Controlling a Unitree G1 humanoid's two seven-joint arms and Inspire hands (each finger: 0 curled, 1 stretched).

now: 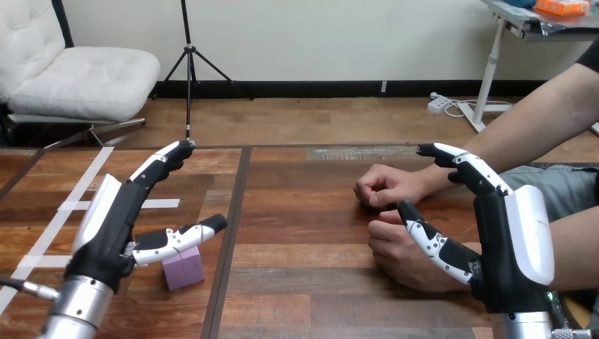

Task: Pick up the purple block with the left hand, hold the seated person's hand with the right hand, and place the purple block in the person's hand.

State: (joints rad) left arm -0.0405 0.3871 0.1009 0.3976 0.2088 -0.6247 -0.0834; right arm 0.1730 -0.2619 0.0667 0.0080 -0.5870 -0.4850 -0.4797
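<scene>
**A:** Which step is in hand, in your opinion?

**B:** I think it is the very first one, the reach. The small purple cube-shaped block (183,267) lies on the brown wooden table (304,282), at the left side of the seam between the boards. Nothing holds it.

**A:** And the left hand (113,229)?

**B:** It hangs well above the level of the block and it is wide open. The fingers point away from the robot and slant to the right, and the thumb stretches across above the top of the block. I cannot tell if the thumb touches it. No finger is curled round it.

**A:** What about the right hand (519,240)?

**B:** It is also spread open and it grips nothing. Its fingers are partly bent, and its thumb stands apart from them. The thumb lies in front of the person's nearer hand (395,261), which rests as a loose fist on the table. If they touch, I cannot say. The person's farther hand (385,187) is a fist too, and it rests a little beyond.

**A:** So what does the next move call for?

**B:** As I judge it, the left hand must go lower and close its thumb and fingers on two opposite sides of the block. The right hand must come under or around one of the person's hands. That hand needs to turn its palm up and open before the block can go in.
</scene>
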